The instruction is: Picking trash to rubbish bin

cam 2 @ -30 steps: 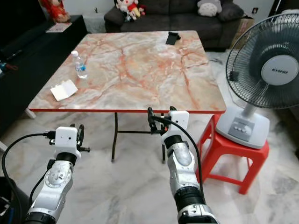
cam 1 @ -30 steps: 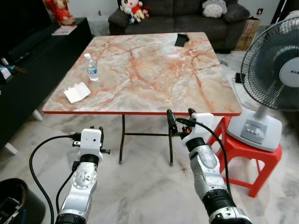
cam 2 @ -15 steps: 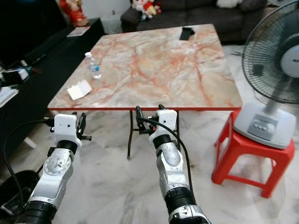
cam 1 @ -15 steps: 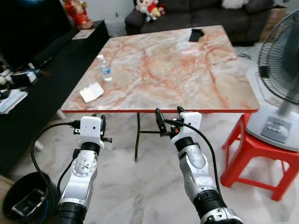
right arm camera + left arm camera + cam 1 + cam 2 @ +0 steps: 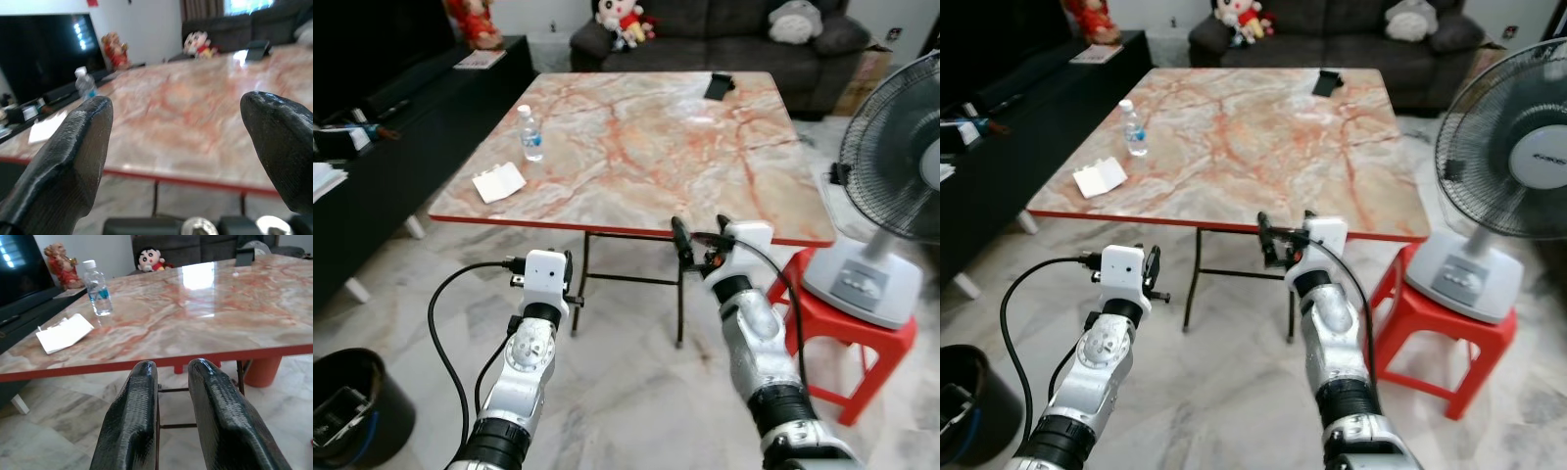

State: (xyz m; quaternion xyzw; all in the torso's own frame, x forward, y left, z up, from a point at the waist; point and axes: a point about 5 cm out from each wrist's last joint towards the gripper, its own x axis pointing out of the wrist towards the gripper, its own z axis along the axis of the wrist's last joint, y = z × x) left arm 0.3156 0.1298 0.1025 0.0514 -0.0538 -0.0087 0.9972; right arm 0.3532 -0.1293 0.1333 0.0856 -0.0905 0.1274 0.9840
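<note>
A white paper scrap lies at the left of the marble surface, a water bottle just behind it. The left gripper is nearly clenched, the right gripper spread wide, both empty. The bin sits lower left.

Both silver arms reach forward at about the same height, bent at the elbow. The left gripper points ahead with its two black fingers nearly together, a thin gap between them. The right gripper sits a little further forward, its fingers spread wide apart, holding nothing.
</note>
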